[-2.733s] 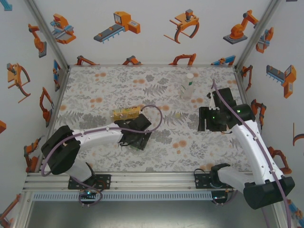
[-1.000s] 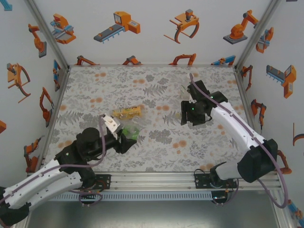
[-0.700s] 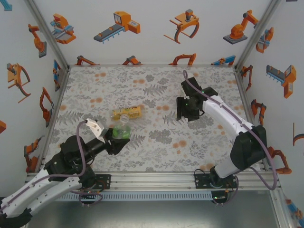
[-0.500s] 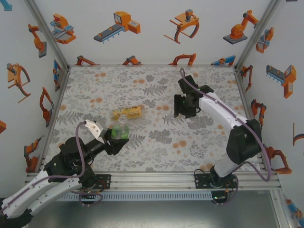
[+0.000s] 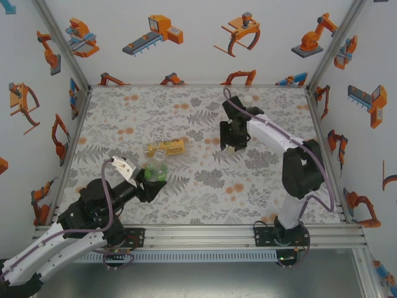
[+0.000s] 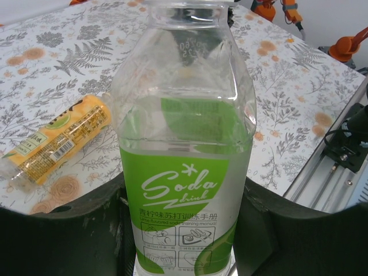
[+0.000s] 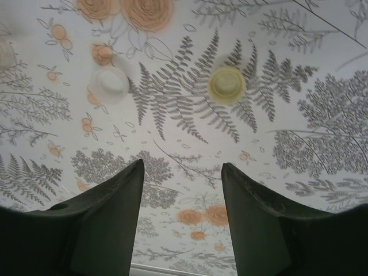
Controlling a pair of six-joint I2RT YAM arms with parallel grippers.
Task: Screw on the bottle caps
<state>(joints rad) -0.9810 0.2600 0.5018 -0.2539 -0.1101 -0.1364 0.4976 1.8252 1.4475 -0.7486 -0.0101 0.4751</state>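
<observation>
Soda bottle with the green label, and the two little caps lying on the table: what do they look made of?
Soda bottle: apparently thin clear plastic, glossy; it is see-through and carries bright reflections. White cap and yellowish cap: probably plastic with a dull finish; both look opaque and show no glints.

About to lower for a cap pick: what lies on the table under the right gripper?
Ahead of the open right gripper lie two loose caps on the table: a whitish cap and a yellowish-green cap. The fingers cover the table directly below them.
</observation>
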